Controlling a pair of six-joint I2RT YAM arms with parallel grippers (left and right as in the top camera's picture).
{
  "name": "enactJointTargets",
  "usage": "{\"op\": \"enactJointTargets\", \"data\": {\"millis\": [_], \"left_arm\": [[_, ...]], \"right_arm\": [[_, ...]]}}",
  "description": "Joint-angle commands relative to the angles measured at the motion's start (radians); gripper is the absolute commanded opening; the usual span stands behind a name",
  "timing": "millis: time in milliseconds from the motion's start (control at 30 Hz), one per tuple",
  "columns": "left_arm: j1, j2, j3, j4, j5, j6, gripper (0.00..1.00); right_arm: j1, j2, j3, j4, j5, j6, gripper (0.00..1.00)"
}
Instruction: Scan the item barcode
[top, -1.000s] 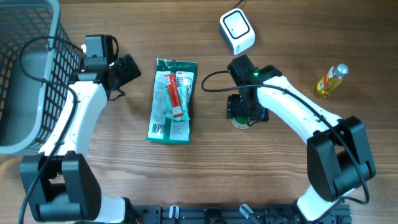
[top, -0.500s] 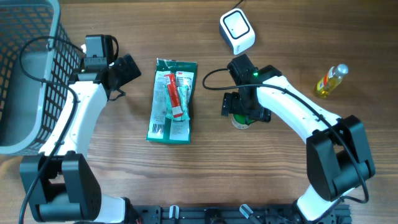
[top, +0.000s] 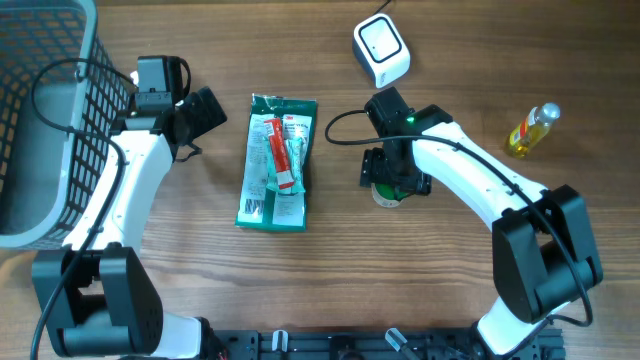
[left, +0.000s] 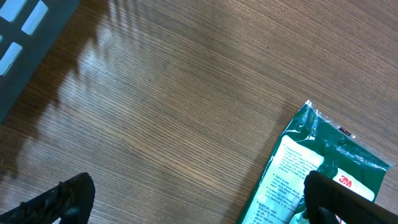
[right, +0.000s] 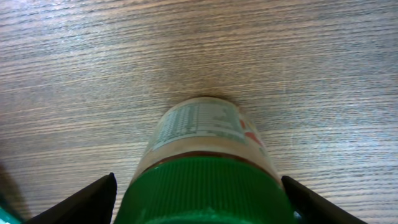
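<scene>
Closest to the lens in the right wrist view, a jar (right: 202, 134) with a ribbed green lid fills the lower centre of the frame, its pale printed label turned toward the camera and its far end resting on the wood-grain table (right: 74, 74). The right gripper (right: 199, 180) straddles that lid, one dark finger (right: 93, 199) at the lower left corner and the other at the lower right, each just beside the lid's rim; whether they are pressing on it or only bracketing it cannot be told. From overhead the jar (top: 386, 197) sits right of centre, almost wholly hidden under the right arm's wrist. To its left, at the middle of the frame, a green packet (top: 277, 162) lies flat with its long side running up and down the picture and a red-and-white tube printed or packed on its face. The left gripper (top: 205, 112) hangs near the packet's upper left corner, apart from it, and the left wrist view shows its two fingertips spread wide at the bottom corners with nothing between them but bare table, the packet (left: 317, 162) entering from the lower right. Farther back, a white scanner (top: 381, 47) stands at the top centre, well above the jar. A yellow bottle (top: 531, 130) stands upright near the right edge. A grey mesh basket (top: 40, 120) occupies the upper left corner.
</scene>
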Motion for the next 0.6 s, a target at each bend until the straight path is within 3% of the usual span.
{"op": "enactJointTargets", "data": {"millis": [0, 567], "left_arm": [[0.003, -0.012, 0.013, 0.0, 0.005, 0.005, 1.0], [0.003, -0.012, 0.013, 0.0, 0.005, 0.005, 1.0]], "right_arm": [[0.007, 0.025, -0.01, 0.011, 0.037, -0.03, 0.83], [0.019, 0.026, -0.064, 0.07, 0.038, -0.056, 0.84]]}}
